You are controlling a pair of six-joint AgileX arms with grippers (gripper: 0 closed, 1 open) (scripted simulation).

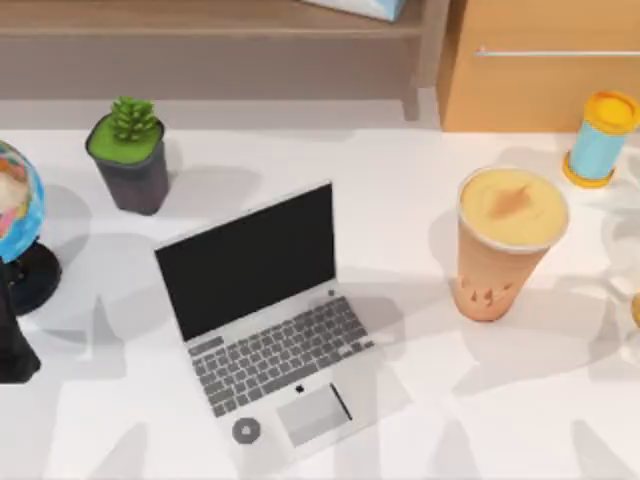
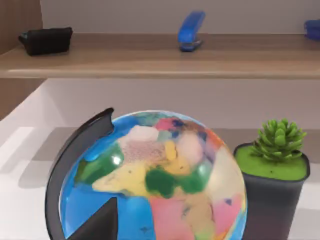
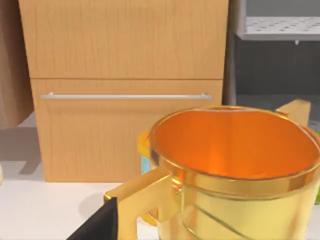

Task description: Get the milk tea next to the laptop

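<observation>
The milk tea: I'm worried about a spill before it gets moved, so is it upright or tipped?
Upright. The milk tea stands on its narrow base on the table, creamy top facing up, right of the laptop.

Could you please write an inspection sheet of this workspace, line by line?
Surface: white table, shadows across it.
Job's things: milk tea upright, right of the open laptop, apart from it.
Clutter: globe, potted plant, blue cylinder, golden mug.
Grippers: left arm at the table's left edge; fingers not discernible.
Cables: nothing seen.
Surroundings: shelf holding a blue stapler; wooden cabinet.
</observation>
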